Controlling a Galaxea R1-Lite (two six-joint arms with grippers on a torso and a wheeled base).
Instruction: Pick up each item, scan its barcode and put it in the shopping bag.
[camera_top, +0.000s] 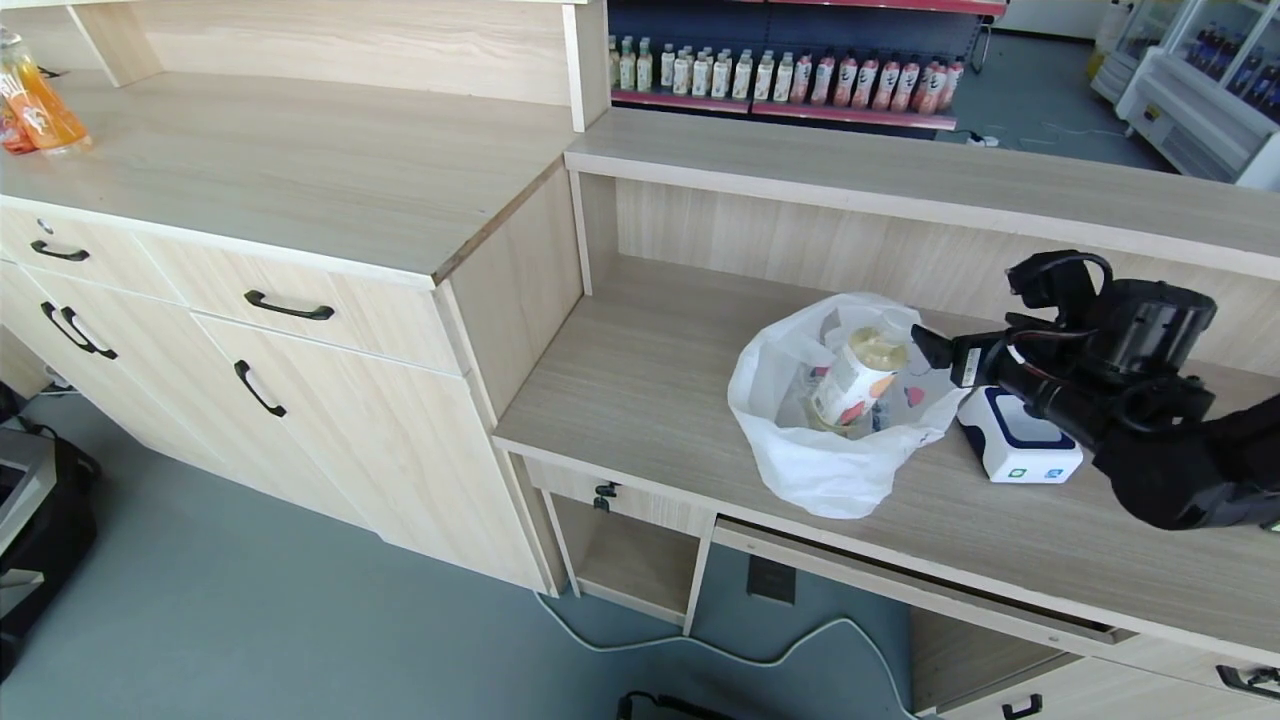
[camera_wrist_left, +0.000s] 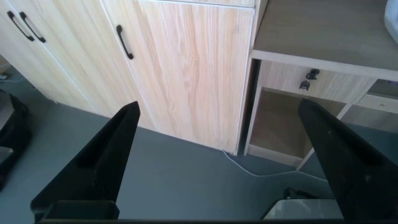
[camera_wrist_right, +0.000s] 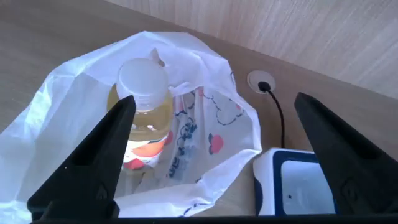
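- Orange bottle (camera_top: 40, 100): upright at the far-left end of the higher worktop (camera_top: 280, 170), well apart from the bag. Judged not yet scanned or bagged. A red item (camera_top: 10, 132) touches it, cut by the frame edge, possibly a second product.
- Left jaws: spread wide and empty, hanging low over the floor in front of the cabinet doors (camera_wrist_left: 186, 68), away from both worktops.
- Divider panel (camera_top: 520, 280): rises between the two worktops. A carry from the high surface must probably clear its corner and step down.
- Bag (camera_top: 830, 470): on the lower worktop (camera_top: 640, 390), mouth open upward. One capped bottle (camera_top: 858, 378) leans inside, so that item is judged done.
- Right jaws: spread wide and empty, level with the bag mouth at its right rim, above the scanner.
- Scanner (camera_top: 1020, 445): just beside the bag, its cable (camera_wrist_right: 278, 121) running to a hole at the back.
- Back wall (camera_top: 780, 245) and overhanging ledge (camera_top: 900, 170): they close the recess behind and above, so the front is the open approach.
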